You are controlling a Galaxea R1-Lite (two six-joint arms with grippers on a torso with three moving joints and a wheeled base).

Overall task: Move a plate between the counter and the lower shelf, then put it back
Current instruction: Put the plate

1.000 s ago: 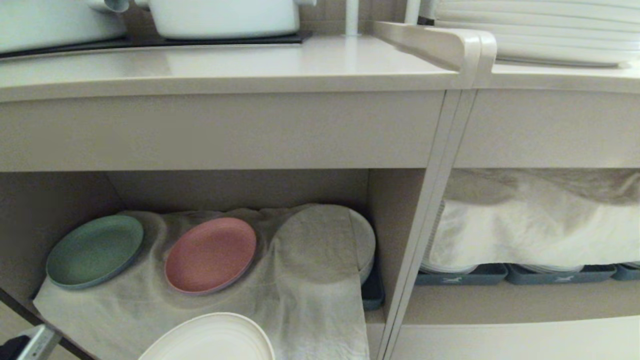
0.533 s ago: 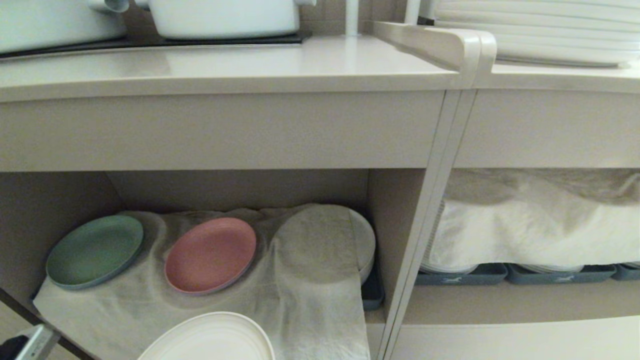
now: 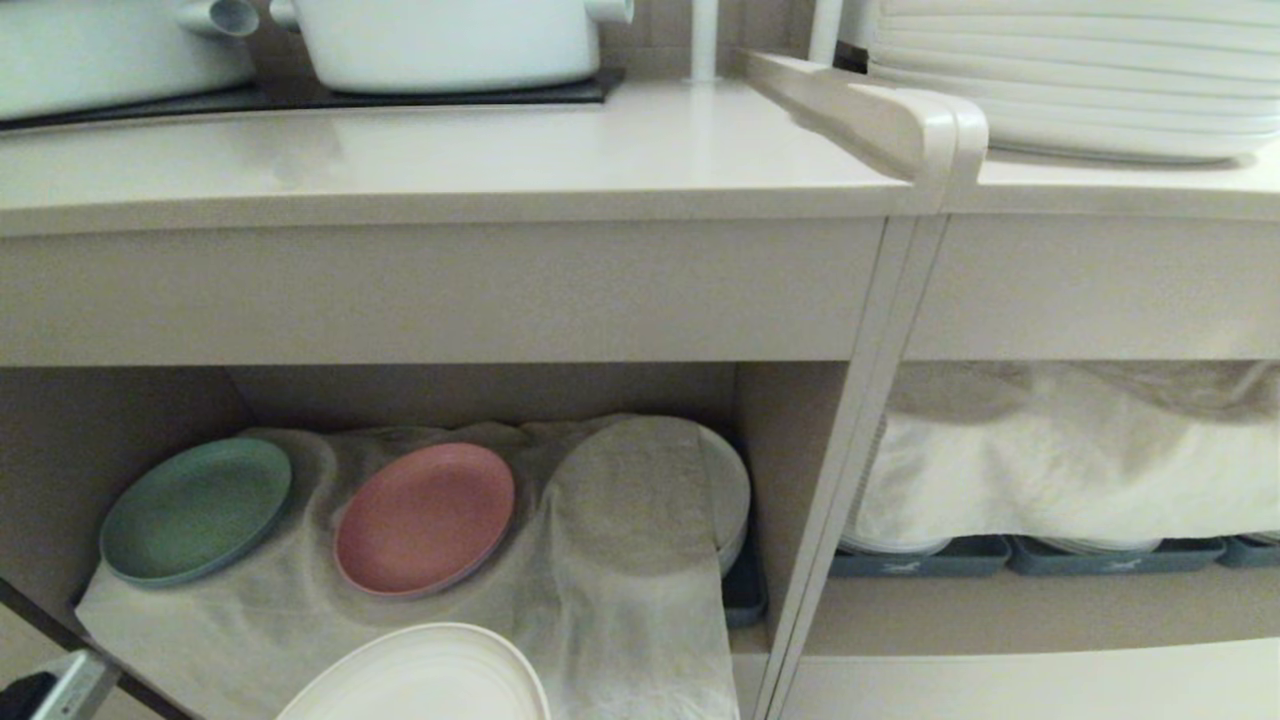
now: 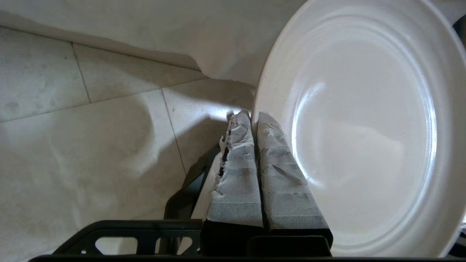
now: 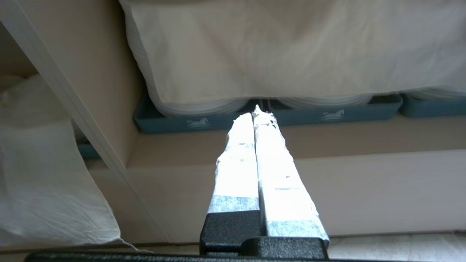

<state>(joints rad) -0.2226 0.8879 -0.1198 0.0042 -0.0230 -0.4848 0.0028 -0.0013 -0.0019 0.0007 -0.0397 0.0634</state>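
My left gripper point(image 4: 251, 115) is shut on the rim of the plate point(image 4: 364, 127), a cream-white round plate with faint rings. The rim passes between the taped fingers. In the head view the plate point(image 3: 420, 675) hangs low in front of the lower shelf point(image 3: 480, 385), over the edge of its whitish cloth point(image 3: 620, 610). The counter point(image 3: 600, 150) runs above with a black hob panel point(image 3: 400, 92). My right gripper point(image 5: 259, 111) is shut and empty, level in front of the right-hand recess.
A green plate point(image 3: 195, 510) and a pink plate point(image 3: 425, 518) lie on the cloth beside a cloth-covered stack point(image 3: 640, 490). White pots point(image 3: 450, 40) stand on the hob. Large white plates point(image 3: 1080, 90) are stacked at right. A slanted post point(image 3: 850, 450) divides the recesses; blue trays point(image 3: 1060, 555).
The whole head picture has slid downward, so the camera has moved and more of the counter top shows. The held plate keeps its place at the bottom of the picture.
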